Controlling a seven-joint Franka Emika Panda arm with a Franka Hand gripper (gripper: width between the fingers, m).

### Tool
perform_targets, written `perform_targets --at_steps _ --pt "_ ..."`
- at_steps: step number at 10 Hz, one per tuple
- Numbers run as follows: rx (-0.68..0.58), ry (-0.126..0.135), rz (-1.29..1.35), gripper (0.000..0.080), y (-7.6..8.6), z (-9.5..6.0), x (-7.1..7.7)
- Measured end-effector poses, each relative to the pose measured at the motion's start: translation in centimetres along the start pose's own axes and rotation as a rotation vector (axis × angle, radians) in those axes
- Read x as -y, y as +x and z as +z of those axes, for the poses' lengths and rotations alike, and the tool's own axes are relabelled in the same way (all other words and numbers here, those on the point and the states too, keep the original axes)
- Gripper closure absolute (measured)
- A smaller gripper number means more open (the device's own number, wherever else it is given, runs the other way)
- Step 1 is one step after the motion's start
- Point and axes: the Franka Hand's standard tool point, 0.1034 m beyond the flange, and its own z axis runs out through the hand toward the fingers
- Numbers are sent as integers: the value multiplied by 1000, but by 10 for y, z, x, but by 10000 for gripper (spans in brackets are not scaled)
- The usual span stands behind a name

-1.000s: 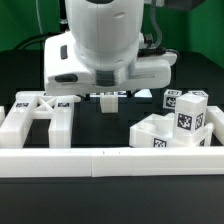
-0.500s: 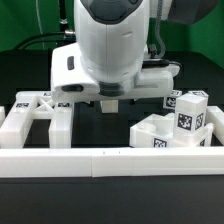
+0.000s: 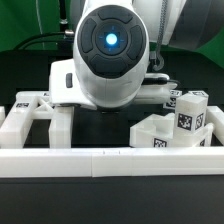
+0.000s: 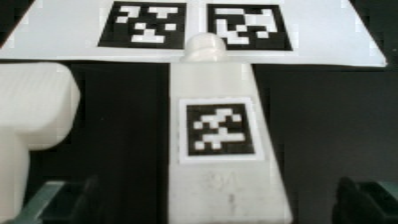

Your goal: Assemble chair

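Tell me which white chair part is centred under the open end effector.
The long square leg with one tag; the blocky part beside it lies off centre.

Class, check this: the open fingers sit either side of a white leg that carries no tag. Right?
No. The wrist view shows a black-and-white square tag on the white leg; the open fingers do sit either side of it.
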Motion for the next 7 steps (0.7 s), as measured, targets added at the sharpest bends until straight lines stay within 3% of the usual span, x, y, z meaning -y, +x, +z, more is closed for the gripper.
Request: perform_targets --at_steps 1,2,3,4,5,7 --pt "0 -2 6 151 0 0 0" --pt "1 -2 11 263 0 1 -1" --pt "0 -2 13 263 0 1 -1" --pt "-2 -2 14 447 1 0 -1" --pt "-5 -2 13 515 0 -2 0" --pt "-15 4 14 515 -4 -10 -2"
